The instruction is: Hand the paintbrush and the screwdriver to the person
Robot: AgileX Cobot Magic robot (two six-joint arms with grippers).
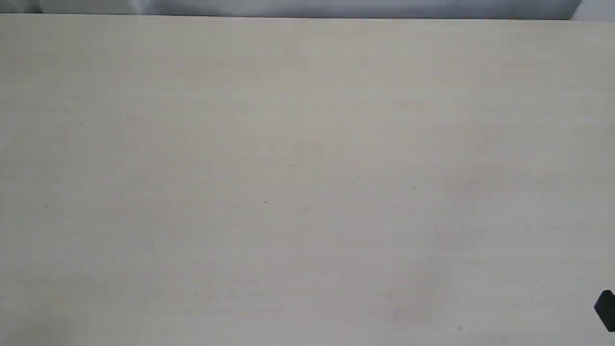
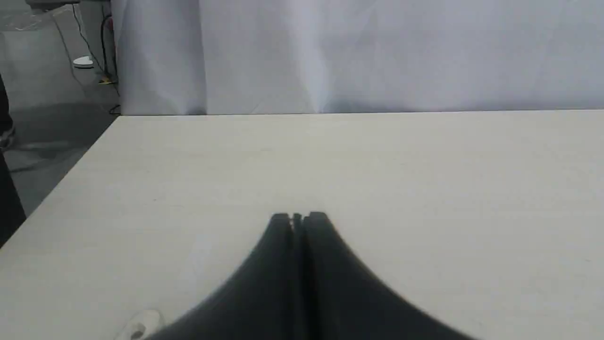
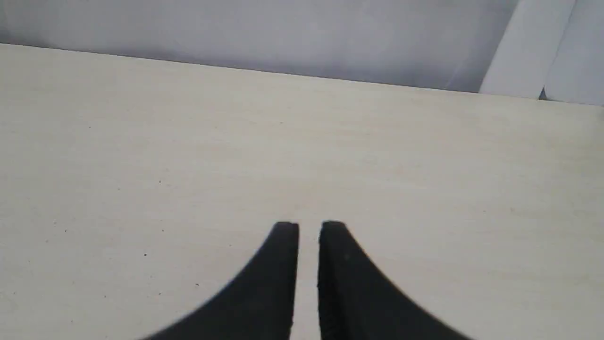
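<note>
The paintbrush and the screwdriver are out of view in all three views. In the left wrist view my left gripper (image 2: 297, 218) hangs over the bare pale tabletop (image 2: 424, 189), its two black fingers pressed together and holding nothing. My right gripper (image 3: 309, 226) hovers over the same tabletop (image 3: 141, 141); only a narrow slit separates its fingers, and nothing sits between them. In the exterior view only a black corner of the right arm (image 1: 606, 310) pokes in at the lower right edge.
A white cloth backdrop (image 2: 377, 52) hangs behind the table's far edge. The left table edge (image 2: 71, 174) drops to a grey floor with cables (image 2: 99, 56). A small pale object (image 2: 141, 326) lies on the table near the left gripper's base.
</note>
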